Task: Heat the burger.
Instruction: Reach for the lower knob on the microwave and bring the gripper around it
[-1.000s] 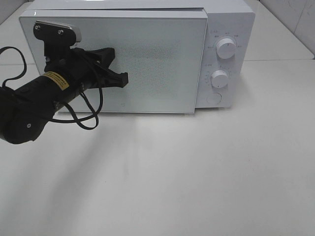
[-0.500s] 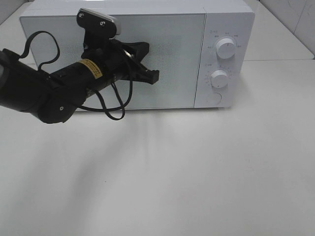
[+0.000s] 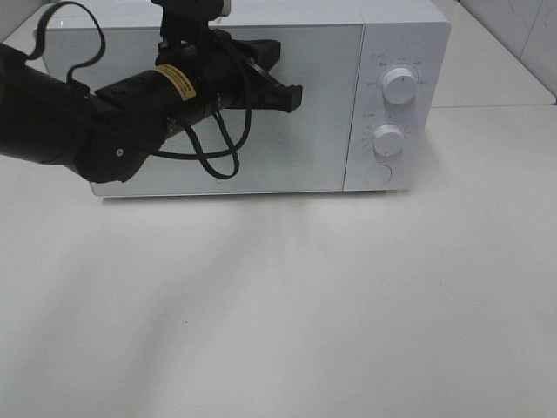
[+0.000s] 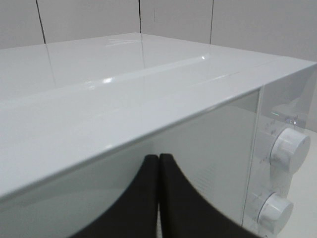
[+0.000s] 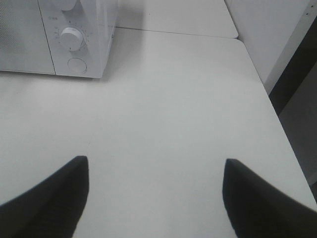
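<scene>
The burger is hidden from every view. The white microwave stands at the back of the table with its door closed flush. My left gripper is shut and empty, its black tips at the upper middle of the door glass; whether they touch it I cannot tell. In the left wrist view the two fingers are pressed together just under the microwave's top edge. My right gripper stands open and empty over bare table, to the right of the microwave. It is out of the exterior high view.
On the microwave's right panel are two white knobs, upper and lower, with a round button below. The left arm's black cable loops in front of the door. White table spreads in front; its right edge lies by the right gripper.
The microwave door, ajar a second ago, has swung fully shut. My left arm has moved right and up along the door. The right gripper is unchanged.
</scene>
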